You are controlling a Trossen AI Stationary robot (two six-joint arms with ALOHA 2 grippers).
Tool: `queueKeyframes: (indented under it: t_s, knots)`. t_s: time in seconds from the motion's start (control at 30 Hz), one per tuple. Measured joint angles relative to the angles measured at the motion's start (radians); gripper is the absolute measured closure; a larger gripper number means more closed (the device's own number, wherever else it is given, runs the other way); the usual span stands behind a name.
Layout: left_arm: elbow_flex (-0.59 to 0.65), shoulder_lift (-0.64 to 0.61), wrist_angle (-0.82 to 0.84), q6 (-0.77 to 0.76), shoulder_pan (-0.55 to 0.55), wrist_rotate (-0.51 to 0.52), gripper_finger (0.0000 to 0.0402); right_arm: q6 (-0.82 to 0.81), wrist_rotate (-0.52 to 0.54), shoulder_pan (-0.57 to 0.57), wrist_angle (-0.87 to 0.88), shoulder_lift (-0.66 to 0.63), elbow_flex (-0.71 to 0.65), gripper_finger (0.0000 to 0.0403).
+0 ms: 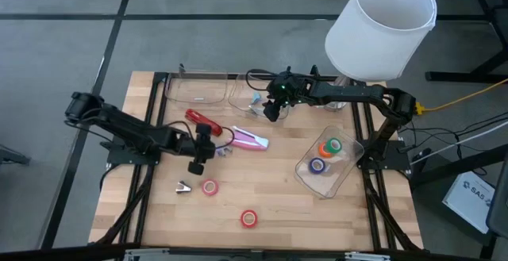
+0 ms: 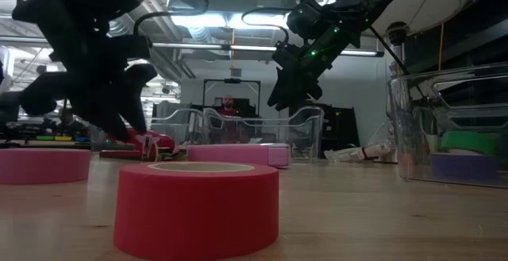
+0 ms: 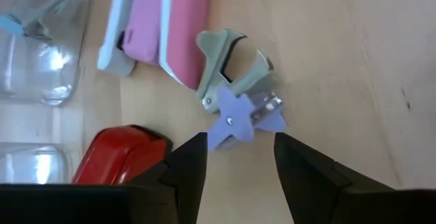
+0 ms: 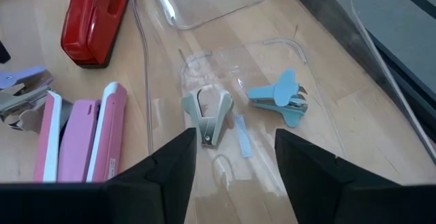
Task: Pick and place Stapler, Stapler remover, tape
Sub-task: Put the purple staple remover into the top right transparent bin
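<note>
The left gripper [image 3: 235,157] hangs just above the table with its fingers spread, holding nothing, directly over a purple stapler remover [image 3: 240,115] that lies touching a grey-green stapler remover [image 3: 228,60]. Beside these lie a pink stapler [image 3: 163,26] and a red stapler [image 3: 116,163], so two staplers rest on the bare wood.

The right gripper [image 4: 235,159] hovers over a clear tray [image 4: 272,50] at the far side of the table, its fingers also spread and empty. In that tray lie two more removers, one grey-green remover [image 4: 208,112] and one light blue remover [image 4: 279,98], making four of this kind that can be counted, plus a silvery claw piece [image 1: 184,186] near the front.

A pink tape roll [image 1: 209,186] and a red tape roll [image 1: 249,218] sit on the open table near the front. A second clear bin [image 1: 305,174] on the right holds what looks like three rolls, orange, green and blue-purple, though they overlap.
</note>
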State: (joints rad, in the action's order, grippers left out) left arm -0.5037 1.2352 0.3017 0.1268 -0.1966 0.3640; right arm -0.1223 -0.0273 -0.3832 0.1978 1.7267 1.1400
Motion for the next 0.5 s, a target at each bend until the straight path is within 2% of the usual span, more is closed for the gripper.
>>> queueKeyframes:
  t_s: [0.13,0.3,0.5]
  knots:
    - [0.0,0.033,-0.03,0.0,-0.012,0.024,0.0245,0.0,0.0,0.0,0.0,0.0,0.0,0.0202]
    - [0.0,0.051,-0.055,0.001,-0.033,0.117,0.0263,0.0,0.0,0.0,-0.004,0.0,0.0,0.0202]
    - [0.0,0.067,-0.053,0.017,-0.031,0.114,0.0293,0.0,0.0,0.0,-0.007,0.0,0.0,0.0202]
